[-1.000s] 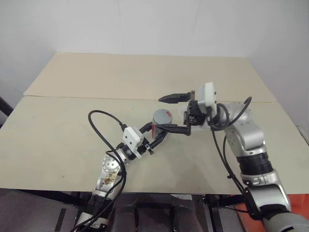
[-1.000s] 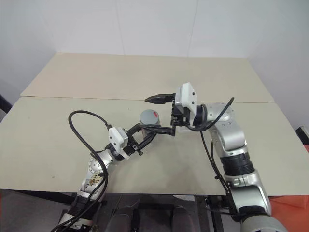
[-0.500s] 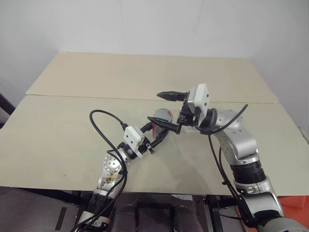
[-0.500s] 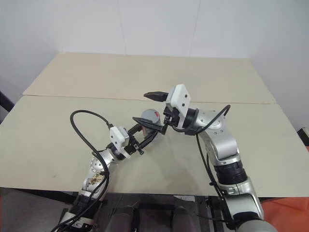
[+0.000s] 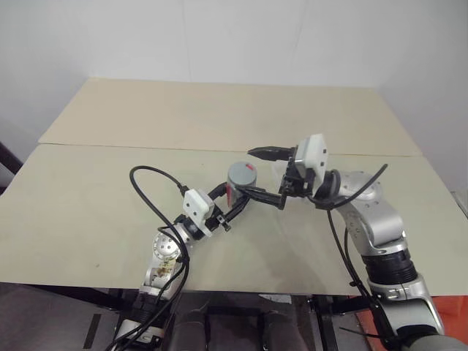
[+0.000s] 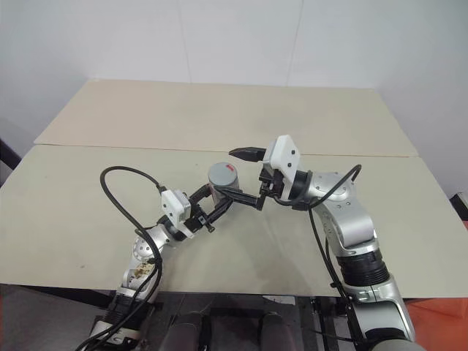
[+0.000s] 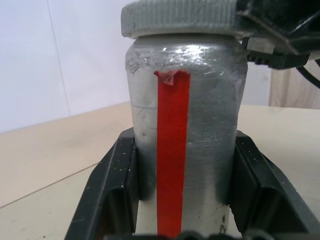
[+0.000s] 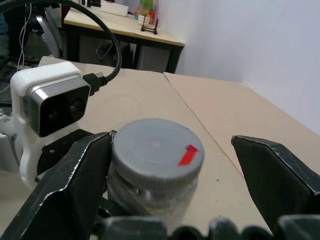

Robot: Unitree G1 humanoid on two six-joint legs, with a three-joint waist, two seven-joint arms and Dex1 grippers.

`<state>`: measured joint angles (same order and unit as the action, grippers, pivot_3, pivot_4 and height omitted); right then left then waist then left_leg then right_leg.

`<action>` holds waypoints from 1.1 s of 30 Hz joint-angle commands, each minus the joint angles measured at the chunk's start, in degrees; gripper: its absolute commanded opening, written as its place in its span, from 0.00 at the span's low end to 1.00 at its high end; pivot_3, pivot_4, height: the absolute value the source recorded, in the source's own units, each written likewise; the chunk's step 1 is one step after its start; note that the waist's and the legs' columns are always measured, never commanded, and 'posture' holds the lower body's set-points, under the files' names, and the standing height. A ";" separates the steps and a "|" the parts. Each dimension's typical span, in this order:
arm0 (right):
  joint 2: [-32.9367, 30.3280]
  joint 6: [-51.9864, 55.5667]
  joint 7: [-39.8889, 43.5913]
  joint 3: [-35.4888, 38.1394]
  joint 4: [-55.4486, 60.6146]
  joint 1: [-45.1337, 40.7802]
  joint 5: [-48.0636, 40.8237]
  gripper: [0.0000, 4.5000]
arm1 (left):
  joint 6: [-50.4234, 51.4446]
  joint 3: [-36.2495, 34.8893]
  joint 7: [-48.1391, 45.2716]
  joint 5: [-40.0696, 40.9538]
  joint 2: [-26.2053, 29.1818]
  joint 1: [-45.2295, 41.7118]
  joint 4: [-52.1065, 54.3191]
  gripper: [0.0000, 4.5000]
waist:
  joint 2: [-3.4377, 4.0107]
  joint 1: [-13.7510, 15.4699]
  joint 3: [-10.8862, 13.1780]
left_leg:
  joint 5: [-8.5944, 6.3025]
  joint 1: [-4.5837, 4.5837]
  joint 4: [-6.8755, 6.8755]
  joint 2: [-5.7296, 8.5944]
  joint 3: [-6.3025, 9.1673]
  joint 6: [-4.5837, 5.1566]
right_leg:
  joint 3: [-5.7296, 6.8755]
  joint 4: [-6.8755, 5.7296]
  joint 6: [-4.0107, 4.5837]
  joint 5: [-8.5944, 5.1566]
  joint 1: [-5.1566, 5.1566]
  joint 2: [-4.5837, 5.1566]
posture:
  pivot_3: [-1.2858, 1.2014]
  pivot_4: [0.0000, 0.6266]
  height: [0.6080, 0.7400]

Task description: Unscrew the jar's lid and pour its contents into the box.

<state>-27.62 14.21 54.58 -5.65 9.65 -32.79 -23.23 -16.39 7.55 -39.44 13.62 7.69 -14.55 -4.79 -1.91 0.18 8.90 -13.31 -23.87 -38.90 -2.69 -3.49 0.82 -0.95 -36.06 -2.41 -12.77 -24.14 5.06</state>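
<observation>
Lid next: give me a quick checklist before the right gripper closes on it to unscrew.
1. Jar clamped between the left gripper's fingers: ok.
2. Jar upright: ok.
3. Lid on the jar: ok.
4. Right gripper open wide enough for the lid: ok.
5. Right fingers on both sides of the lid: ok, one beside the rim, the other well clear.
6. Box ready for pouring: cannot tell.

Looked like a lab or test room: bare white walls [image 5: 219, 36], two plain beige tables [image 5: 110, 205] pushed edge to edge, another desk [image 8: 125, 30] with clutter behind.
</observation>
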 commanded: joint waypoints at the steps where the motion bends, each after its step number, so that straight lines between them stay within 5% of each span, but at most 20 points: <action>1: -0.97 -0.27 0.20 2.45 2.33 0.44 -1.37 1.00 | -1.99 -0.58 -0.53 0.98 -0.04 -0.63 0.39 0.44 | 0.00 0.00 0.00 | 0.00 0.00 0.00 0.00 0.00 0.00 | 0.00 0.00 0.00 0.00 0.00 0.00 | 0.52 0.24 1.00; 33: -4.07 -1.14 -1.70 5.75 -0.84 2.82 1.07 1.00 | -3.74 -0.59 -2.23 0.62 -0.41 -1.65 -2.22 0.44 | 0.00 0.20 0.00 | 0.00 0.00 0.00 0.01 0.00 0.00 | 0.00 0.00 0.00 0.00 0.00 0.00 | 0.52 0.24 1.00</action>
<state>-31.07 14.16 53.35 -1.69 7.55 -30.04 -21.93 -18.64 6.91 -41.49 13.62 7.55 -15.20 -7.73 -1.92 0.37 8.90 -13.31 -23.87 -38.90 -2.69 -3.49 0.82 -0.96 -36.06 -2.41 -12.77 -24.14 5.06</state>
